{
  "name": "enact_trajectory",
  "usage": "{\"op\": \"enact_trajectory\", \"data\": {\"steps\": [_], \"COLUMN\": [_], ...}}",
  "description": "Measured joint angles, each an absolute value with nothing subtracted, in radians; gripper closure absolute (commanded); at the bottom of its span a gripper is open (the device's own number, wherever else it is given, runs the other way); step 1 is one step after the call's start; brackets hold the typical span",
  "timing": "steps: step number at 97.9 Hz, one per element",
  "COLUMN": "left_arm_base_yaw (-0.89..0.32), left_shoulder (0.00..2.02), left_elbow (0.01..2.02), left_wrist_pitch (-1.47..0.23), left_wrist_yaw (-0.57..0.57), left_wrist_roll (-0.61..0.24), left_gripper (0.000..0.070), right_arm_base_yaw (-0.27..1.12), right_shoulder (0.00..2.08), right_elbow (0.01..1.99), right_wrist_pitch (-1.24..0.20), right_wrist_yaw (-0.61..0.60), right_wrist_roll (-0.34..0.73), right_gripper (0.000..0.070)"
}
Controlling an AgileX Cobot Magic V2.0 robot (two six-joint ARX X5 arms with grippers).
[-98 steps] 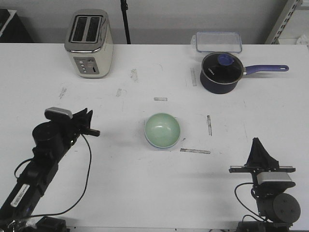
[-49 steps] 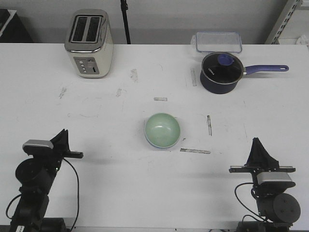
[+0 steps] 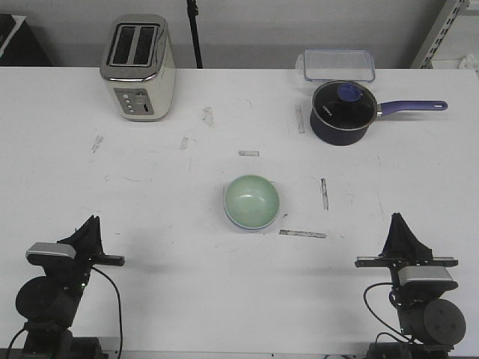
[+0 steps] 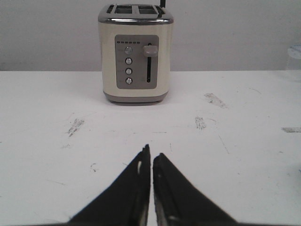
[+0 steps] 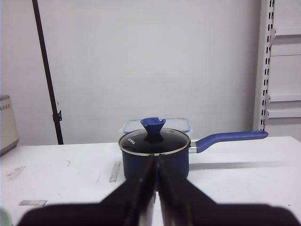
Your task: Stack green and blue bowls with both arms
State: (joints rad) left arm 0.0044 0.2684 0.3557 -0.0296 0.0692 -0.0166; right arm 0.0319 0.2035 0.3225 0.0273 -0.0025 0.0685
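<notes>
The pale mint green bowl [image 3: 252, 200] stands upright in the middle of the table, hollow side up. A thin bluish edge shows along its near rim; no separate blue bowl is in view, and I cannot tell whether it sits beneath. My left gripper [image 3: 92, 222] is shut and empty at the front left, well apart from the bowl; in the left wrist view [image 4: 151, 153] its jaws meet over bare table. My right gripper [image 3: 399, 218] is shut and empty at the front right; in the right wrist view [image 5: 155, 160] its jaws are pressed together.
A cream toaster [image 3: 138, 67] stands at the back left, also in the left wrist view [image 4: 135, 52]. A dark navy saucepan [image 3: 343, 112] with a purple handle stands at the back right, a clear lidded box [image 3: 338, 64] behind it. Tape strips [image 3: 302, 233] lie near the bowl.
My left arm has drawn back from left of the bowl to the front left corner and folded down. The right arm and the bowl have not moved.
</notes>
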Motion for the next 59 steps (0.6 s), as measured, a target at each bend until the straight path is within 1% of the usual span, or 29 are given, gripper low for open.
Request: {"op": "enact_trajectory", "data": {"steps": [28, 48, 59], "left_arm_base_yaw": [0.002, -0.049, -0.056], "left_shoulder": [0.233, 0.204, 0.175], "left_elbow": [0.352, 0.287, 0.245], "left_wrist_pitch": [-0.012, 0.005, 0.043], "left_wrist_yaw": [0.068, 0.003, -0.004], "left_wrist_roll": [-0.017, -0.016, 0.005], "left_gripper": [0.0699, 0.0699, 0.0698], "right_arm_base_yaw": [0.032, 0.032, 0.032], "right_shoulder": [0.204, 0.204, 0.204], "right_elbow": [0.323, 0.323, 0.323], "right_wrist_pitch": [0.027, 0.027, 0.027], "right_wrist_yaw": [-0.002, -0.002, -0.002], "right_wrist_roll": [0.068, 0.068, 0.068], "right_gripper": [0.0697, 0.0697, 0.0697]}}
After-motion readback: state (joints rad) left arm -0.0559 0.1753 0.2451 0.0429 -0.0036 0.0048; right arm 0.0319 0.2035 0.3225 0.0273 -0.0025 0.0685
